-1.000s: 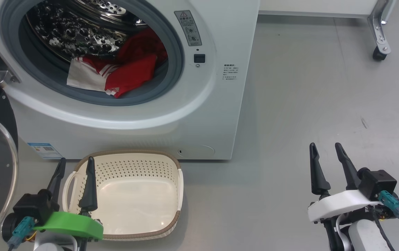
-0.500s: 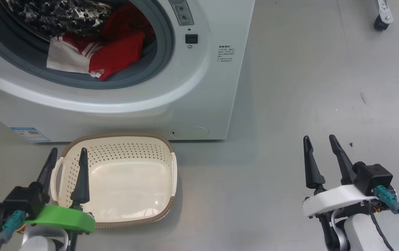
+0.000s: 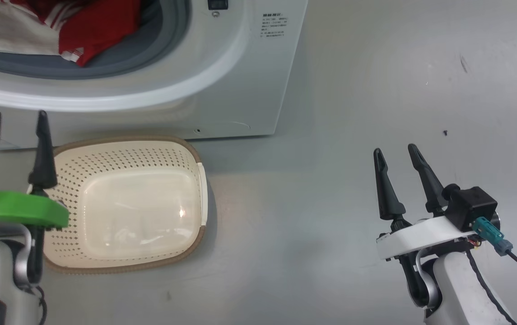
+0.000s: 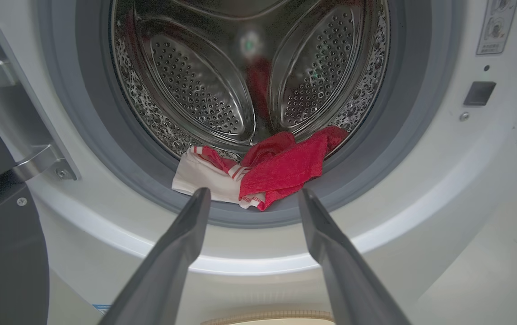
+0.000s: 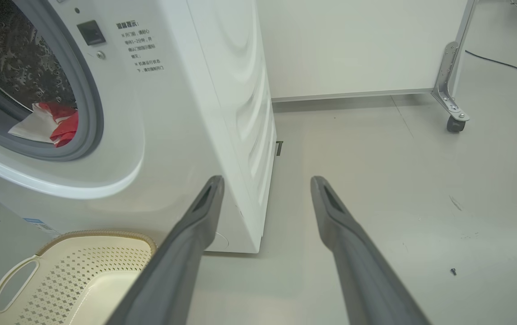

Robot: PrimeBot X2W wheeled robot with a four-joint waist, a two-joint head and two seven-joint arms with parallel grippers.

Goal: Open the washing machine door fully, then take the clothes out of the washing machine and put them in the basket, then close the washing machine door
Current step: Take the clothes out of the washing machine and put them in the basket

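The washing machine [image 3: 222, 76] stands at the top left with its mouth open. The clothes [image 3: 91, 27], red with a white piece, lie on the grey seal at the drum's front edge. In the left wrist view the clothes [image 4: 281, 167] lie just beyond my open left gripper [image 4: 253, 193], and the washing machine door [image 4: 5, 262] hangs open at the left on its metal hinge. The basket [image 3: 127, 155] sits empty on the floor before the machine. My left gripper [image 3: 18, 116] hovers open over the basket's left end. My right gripper [image 3: 395, 150] stands open and empty over bare floor.
The right wrist view shows my right gripper [image 5: 267, 179] pointing past the washing machine [image 5: 186, 113] corner, with the basket [image 5: 73, 280] at lower left. A white cart's metal leg with a caster [image 5: 454, 124] stands at the back right. Grey floor spreads to the right.
The head camera has tilted down, so machine and basket slid up and left in the picture. My left gripper has moved toward the machine's front. Both grippers stay open.
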